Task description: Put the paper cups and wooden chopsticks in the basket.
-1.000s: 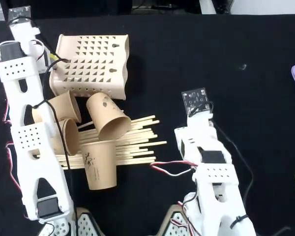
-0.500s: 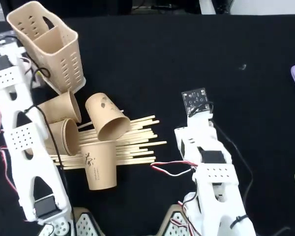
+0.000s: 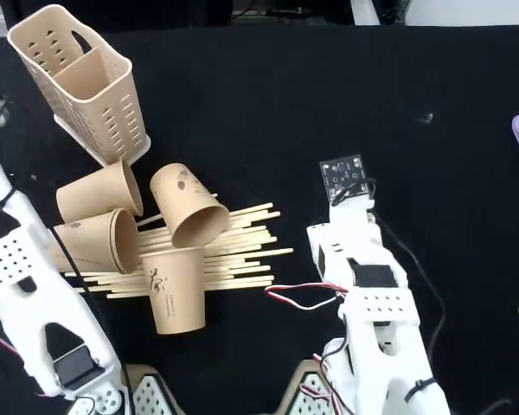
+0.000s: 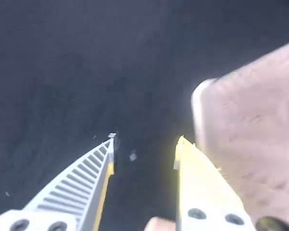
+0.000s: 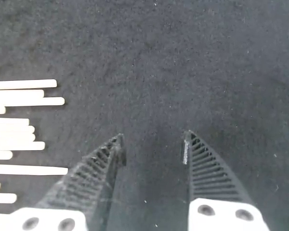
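The basket (image 3: 112,121) is stood upright, with nothing put in yet. The left hand (image 4: 144,144) and right hand (image 5: 151,144) are held apart. A cup (image 3: 190,207) should likely be gripped next.

left arm (image 3: 22,268), right arm (image 3: 376,303): white shells, perforated plates, black servos | cables (image 3: 298,299): red, white, black | left jaws: ribbed white, yellow | right jaws: ribbed black

Robotics lab — black-cloth table (image 3: 329,95), two white arms (image 3: 376,303), exposed wiring (image 3: 301,302)
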Tool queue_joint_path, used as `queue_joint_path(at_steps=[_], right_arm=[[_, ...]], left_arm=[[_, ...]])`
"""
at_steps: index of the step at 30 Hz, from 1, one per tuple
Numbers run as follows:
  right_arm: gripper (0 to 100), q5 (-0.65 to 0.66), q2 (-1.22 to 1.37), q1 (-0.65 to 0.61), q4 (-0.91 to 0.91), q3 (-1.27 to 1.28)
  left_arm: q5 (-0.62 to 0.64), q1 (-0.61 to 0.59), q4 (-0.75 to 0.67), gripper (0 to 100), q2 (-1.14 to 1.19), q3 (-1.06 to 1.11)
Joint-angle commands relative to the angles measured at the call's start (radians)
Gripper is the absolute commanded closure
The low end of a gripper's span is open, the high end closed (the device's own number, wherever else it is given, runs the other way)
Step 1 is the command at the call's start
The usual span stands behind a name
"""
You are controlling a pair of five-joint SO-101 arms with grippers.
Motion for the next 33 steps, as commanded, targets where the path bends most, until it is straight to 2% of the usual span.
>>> queue_joint_path(at_steps=[1,7,13,19,29,30,32,33], right_arm=[[80.3,-0.002,-0.025,-0.012,-0.026,-0.007],[80.2,-0.002,-0.025,-0.012,-0.026,-0.008],[80.2,-0.002,-0.025,-0.012,-0.026,-0.008],[80.2,-0.002,-0.025,-0.012,-0.026,-0.007],[80.2,-0.002,-0.025,-0.012,-0.026,-0.007],[80.2,-0.002,-0.025,-0.012,-0.026,-0.005],[80.2,-0.002,-0.027,-0.012,-0.026,-0.005],[80.2,-0.002,-0.027,-0.012,-0.026,-0.005]], left_arm=[[0.068,0.058,0.008,79,-0.193,-0.042],[0.069,0.16,0.011,79,-0.316,0.028],[0.068,0.272,0.005,79,-0.537,0.453],[0.069,0.289,-0.126,79,-0.62,0.65],[0.12,0.289,-0.201,79,-0.615,0.832],[0.123,0.291,-0.198,82,-0.615,0.843],[0.117,0.315,-0.199,95,-0.615,0.866],[0.103,0.331,-0.201,98,-0.615,0.871]])
